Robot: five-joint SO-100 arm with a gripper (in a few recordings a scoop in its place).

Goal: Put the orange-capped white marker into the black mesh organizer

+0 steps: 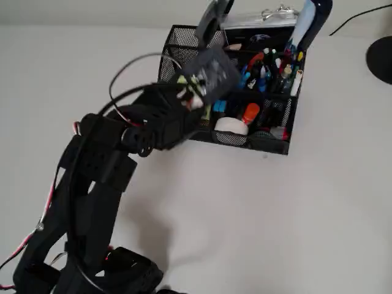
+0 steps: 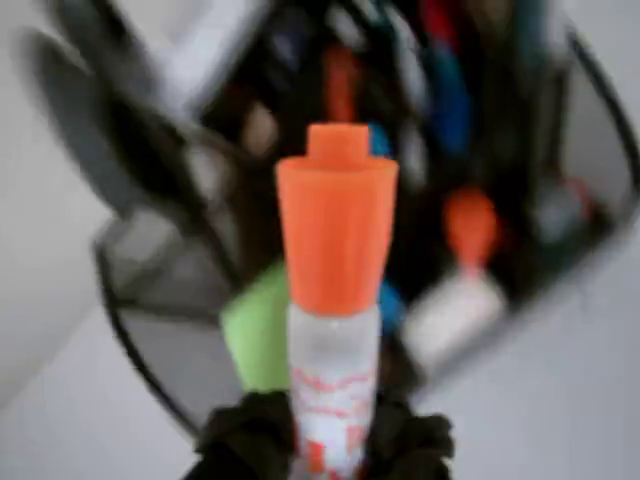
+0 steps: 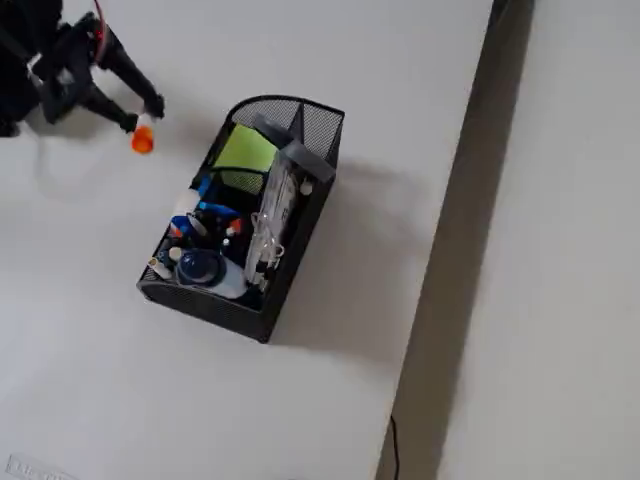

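Observation:
The orange-capped white marker is clamped in my gripper, which is shut on its white, red-printed barrel; the bright orange cap points away from the wrist camera. In the fixed view the cap sticks out past the black fingers of the gripper, just left of the black mesh organizer's curved end and apart from it. From overhead, the gripper hangs over the left part of the organizer, and the arm hides the marker.
The organizer is packed with pens, a green note pad, a stubby orange-topped glue stick, a white roll and a blue bottle. A black round base sits far right. The table's edge runs along the right.

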